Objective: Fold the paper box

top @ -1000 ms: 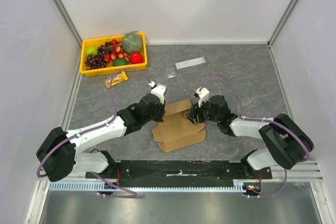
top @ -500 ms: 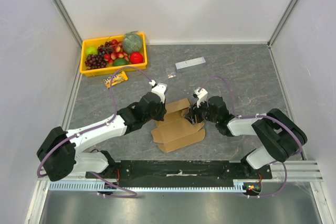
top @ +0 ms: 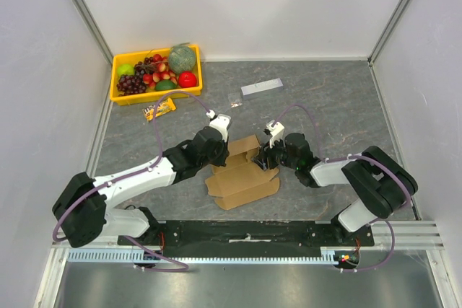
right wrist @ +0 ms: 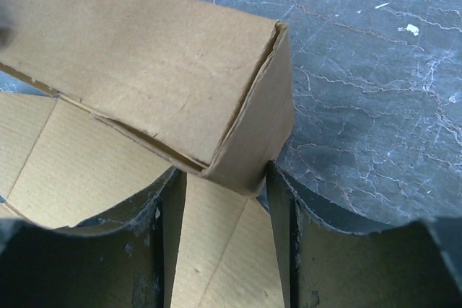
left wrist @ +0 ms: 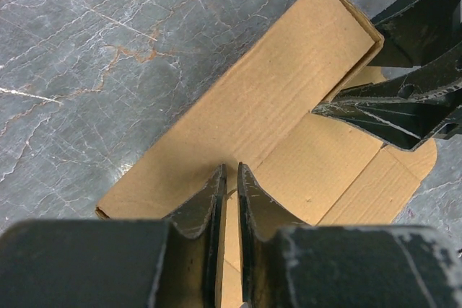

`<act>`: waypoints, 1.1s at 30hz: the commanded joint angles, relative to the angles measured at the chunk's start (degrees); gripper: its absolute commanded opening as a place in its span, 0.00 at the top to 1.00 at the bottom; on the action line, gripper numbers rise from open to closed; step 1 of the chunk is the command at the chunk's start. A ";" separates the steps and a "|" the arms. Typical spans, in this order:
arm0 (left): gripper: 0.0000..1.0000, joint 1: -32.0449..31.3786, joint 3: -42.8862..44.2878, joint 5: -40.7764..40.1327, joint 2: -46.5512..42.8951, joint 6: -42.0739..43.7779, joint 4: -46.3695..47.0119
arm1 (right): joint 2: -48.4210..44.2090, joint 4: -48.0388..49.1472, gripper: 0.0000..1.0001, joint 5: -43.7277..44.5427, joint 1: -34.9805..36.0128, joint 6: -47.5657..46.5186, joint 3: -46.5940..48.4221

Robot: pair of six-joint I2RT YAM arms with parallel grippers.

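Note:
The paper box [top: 244, 175] is brown cardboard, partly folded, lying on the grey table between both arms. In the left wrist view its long panel [left wrist: 274, 99] stands raised and flat flaps lie beyond it. My left gripper [top: 220, 151] hangs over the box's left part. Its jaws [left wrist: 231, 171] are a narrow slit apart, with only cardboard showing below them. My right gripper [top: 266, 158] is at the box's right end. Its fingers [right wrist: 220, 171] are half open at the folded corner [right wrist: 249, 142]. The right fingers [left wrist: 390, 113] also show in the left wrist view.
A yellow tray [top: 120, 97] of fruit stands at the back left, with a snack bar [top: 159, 109] just in front of it. A grey-white strip [top: 261, 86] and a small packet [top: 234, 99] lie behind the box. White walls close in the table.
My left jaws have parted a little. My right gripper has slid slightly left onto the box corner and narrowed, and the box has shifted a touch left.

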 commanded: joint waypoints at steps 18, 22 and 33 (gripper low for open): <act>0.83 0.02 3.36 -0.07 -0.02 1.46 -0.72 | 3.86 6.79 0.38 0.71 1.21 1.18 2.84; 0.83 -0.07 3.79 -0.25 -0.11 1.72 -1.15 | 4.83 7.58 0.35 0.36 1.20 0.92 3.36; 0.83 0.02 4.50 -0.69 -0.02 2.16 -1.86 | 7.38 8.99 0.36 -0.08 1.21 0.39 4.95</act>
